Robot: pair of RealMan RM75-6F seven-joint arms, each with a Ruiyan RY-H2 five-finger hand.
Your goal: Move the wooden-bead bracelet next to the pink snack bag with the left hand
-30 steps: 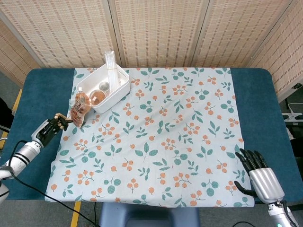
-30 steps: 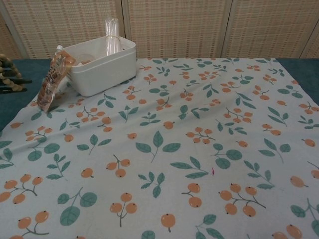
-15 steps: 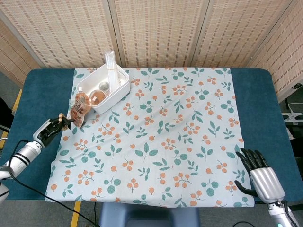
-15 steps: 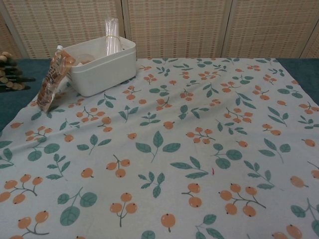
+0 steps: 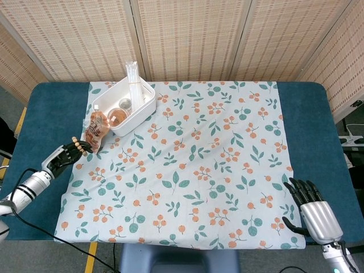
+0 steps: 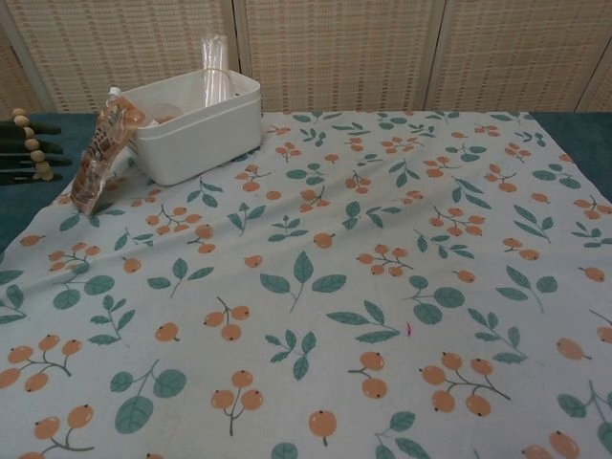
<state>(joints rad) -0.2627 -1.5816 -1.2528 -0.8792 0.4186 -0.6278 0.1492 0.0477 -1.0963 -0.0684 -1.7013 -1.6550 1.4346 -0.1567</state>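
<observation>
The wooden-bead bracelet (image 5: pixel 80 147) hangs across the fingertips of my left hand (image 5: pixel 63 156), which holds it at the cloth's left edge, just left of and below the pink snack bag (image 5: pixel 95 130). In the chest view the bracelet (image 6: pixel 34 145) shows as a string of beads over dark fingers (image 6: pixel 17 154) at the left border, a short gap from the pink snack bag (image 6: pixel 99 157). The bag leans against the white bin (image 5: pixel 145 103). My right hand (image 5: pixel 311 212) lies near the table's front right corner with fingers spread and nothing in it.
The white bin (image 6: pixel 203 136) at the back left holds round cups and a tall clear plastic pack (image 5: pixel 133 79). A floral cloth (image 5: pixel 193 165) covers the middle of the blue table (image 5: pixel 48 114). Woven screens stand behind.
My left hand has drifted a little right and toward the snack bag with the bracelet; in the chest view the beads come further into frame. The right hand has not moved.
</observation>
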